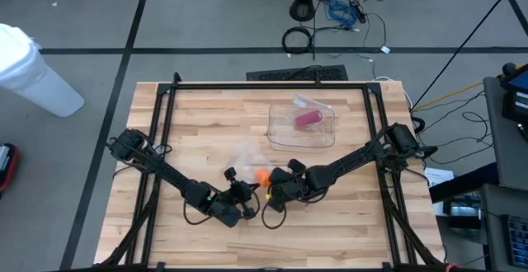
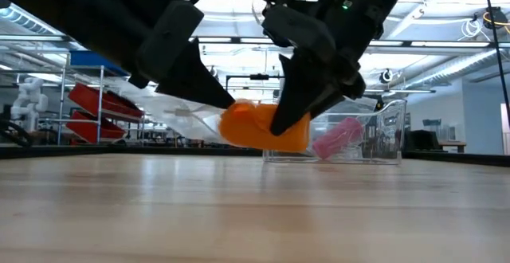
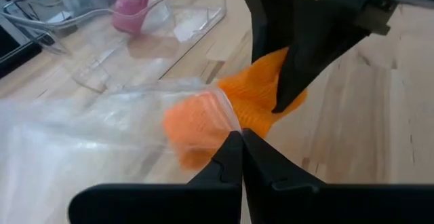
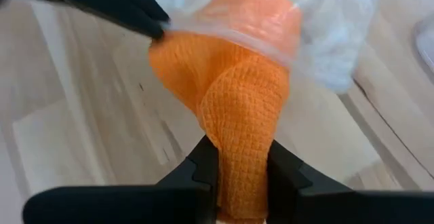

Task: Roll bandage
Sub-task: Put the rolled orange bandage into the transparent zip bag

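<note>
- Right hand [image 4: 241, 166] is clamped on the orange bandage [image 4: 237, 108]; in its wrist view you see the crinkled fabric pinched between both fingers, with the bulk of it bunched just ahead of them.
- Left hand [image 3: 239, 157] has its fingers pressed together on the edge of a clear plastic bag [image 3: 88, 129], which still covers the far part of the bandage.
- Your two hands sit close, tips nearly meeting, the bandage strung between them and, in the low view, lifted clear of the tabletop [image 2: 255, 215].
- Judged from this, you are still at the unpacking step: the bandage is half out of the bag and no rolling has begun.
- Next, draw the hands apart, right pulling the fabric, left holding the bag back, until the bandage slips free.
- Keep the left pinch on plastic only; if it also traps fabric, the pull will just stretch the bandage.
- Beyond both hands stands a clear bin [image 1: 302, 124] holding a pink roll [image 1: 308, 119]; leave it alone.
</note>
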`<state>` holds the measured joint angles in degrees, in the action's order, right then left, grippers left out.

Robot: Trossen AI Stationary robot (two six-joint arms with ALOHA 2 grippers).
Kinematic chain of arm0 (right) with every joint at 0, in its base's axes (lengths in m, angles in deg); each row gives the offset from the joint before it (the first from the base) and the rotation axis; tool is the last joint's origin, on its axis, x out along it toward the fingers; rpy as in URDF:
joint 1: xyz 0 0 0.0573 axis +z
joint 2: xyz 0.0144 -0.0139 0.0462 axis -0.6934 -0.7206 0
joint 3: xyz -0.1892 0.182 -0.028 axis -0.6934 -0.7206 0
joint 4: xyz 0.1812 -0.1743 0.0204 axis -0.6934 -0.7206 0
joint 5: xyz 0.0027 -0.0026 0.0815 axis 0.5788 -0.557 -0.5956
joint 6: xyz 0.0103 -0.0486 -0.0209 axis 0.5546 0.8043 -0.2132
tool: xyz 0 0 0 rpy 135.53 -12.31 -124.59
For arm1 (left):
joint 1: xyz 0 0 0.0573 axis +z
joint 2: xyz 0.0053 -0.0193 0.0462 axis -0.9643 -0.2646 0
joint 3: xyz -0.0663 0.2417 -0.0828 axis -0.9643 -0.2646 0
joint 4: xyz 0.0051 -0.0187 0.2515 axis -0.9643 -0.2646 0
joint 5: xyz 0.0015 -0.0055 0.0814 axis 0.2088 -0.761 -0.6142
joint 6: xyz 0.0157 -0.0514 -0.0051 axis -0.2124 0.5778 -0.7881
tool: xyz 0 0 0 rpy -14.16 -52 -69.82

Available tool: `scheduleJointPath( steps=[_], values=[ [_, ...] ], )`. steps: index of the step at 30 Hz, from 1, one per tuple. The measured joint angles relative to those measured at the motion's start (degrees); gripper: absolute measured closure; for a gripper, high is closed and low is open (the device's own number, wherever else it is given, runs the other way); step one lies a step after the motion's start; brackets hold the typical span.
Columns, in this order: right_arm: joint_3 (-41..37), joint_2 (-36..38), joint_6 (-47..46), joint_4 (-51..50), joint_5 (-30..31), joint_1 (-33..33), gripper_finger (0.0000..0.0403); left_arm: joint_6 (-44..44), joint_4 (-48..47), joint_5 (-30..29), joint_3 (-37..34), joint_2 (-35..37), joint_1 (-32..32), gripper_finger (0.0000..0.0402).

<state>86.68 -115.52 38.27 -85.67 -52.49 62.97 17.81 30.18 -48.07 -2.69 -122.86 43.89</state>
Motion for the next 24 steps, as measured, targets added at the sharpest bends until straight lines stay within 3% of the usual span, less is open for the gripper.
scheduleJointPath(
  steps=[5,11,24],
  values=[
    [0.1,-0.5,-1.6,-3.2,-0.2,0.1,0.0344,-0.4,2.2,-0.2,0.0,0.0,0.0,0.0402],
    [0.1,-3.0,-0.8,1.0,-2.6,0.0,0.0344,0.1,3.2,1.1,0.0,0.0,1.2,0.0402],
    [0.0,-2.0,0.5,2.6,-1.0,-1.7,0.0344,1.6,2.5,3.4,0.0,-1.7,1.1,0.0401]
  ],
)
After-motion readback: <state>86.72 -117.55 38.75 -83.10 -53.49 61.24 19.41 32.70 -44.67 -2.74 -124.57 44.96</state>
